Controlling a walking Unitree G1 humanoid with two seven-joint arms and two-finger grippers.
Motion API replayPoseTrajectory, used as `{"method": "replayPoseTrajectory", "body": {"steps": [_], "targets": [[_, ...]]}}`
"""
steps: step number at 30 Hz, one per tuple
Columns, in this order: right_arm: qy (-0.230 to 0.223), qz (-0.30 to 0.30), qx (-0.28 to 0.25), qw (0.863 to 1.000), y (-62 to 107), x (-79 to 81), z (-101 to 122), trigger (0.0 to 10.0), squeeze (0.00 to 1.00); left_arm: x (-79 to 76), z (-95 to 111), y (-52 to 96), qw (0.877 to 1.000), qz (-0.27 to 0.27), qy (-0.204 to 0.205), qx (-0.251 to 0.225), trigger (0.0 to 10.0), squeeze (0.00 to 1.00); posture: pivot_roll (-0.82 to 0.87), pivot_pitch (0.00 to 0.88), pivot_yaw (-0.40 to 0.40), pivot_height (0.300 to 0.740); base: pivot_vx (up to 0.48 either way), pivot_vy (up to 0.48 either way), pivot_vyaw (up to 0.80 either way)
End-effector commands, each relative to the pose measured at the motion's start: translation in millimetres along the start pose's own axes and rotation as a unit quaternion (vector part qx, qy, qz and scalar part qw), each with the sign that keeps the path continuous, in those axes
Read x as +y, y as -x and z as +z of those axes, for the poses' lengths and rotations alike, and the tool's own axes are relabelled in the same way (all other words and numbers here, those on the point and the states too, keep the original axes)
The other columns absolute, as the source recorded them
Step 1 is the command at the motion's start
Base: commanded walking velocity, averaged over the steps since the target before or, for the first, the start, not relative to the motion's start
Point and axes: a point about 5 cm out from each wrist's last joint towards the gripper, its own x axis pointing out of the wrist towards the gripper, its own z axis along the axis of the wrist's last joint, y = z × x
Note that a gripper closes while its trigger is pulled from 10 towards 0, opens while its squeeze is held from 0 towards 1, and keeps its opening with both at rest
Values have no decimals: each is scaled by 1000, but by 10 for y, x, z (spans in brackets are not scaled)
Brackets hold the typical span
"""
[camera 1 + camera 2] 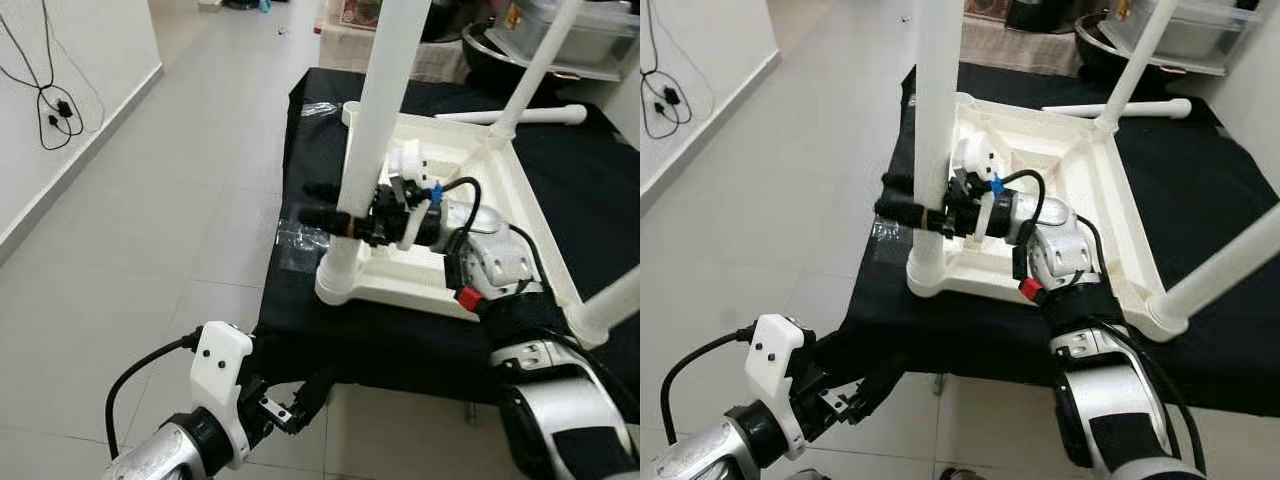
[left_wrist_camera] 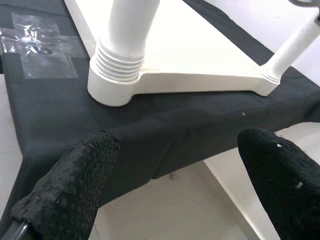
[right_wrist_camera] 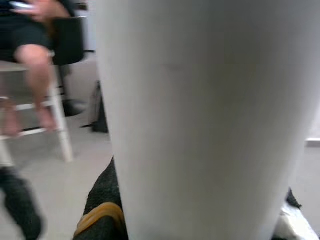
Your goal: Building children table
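While the left pincer (image 2: 170,185) is held released at lower left, a white table leg (image 1: 375,130) appears clenched by the right pincer (image 1: 325,205) at center.

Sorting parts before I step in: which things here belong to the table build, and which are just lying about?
Job:
tabletop, upside down
near leg, in right gripper
two other fitted legs
loose leg

Lying about:
black cloth
cable
bowl
bin
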Motion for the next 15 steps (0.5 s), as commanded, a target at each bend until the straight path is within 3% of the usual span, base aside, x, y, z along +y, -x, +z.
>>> {"method": "replayPoseTrajectory", "body": {"steps": [1, 7, 15], "targets": [[-81, 45, 42, 995, -28, 136, -384, 10000, 0, -8, -24, -3, 1000, -1, 0, 5, 10000, 0, 150, 226, -129, 740, 0, 0, 0], [-85, 98, 53, 990, -170, 75, -362, 10000, 0, -43, 23, 17, 1000, 1, -1, -2, 10000, 0, 174, 243, -149, 740, 0, 0, 0], [-63, 138, 24, 988, -365, 32, -195, 10000, 0, -122, 73, 45, 1000, -4, -2, -9, 10000, 0, 198, 272, -168, 740, 0, 0, 0]]}}
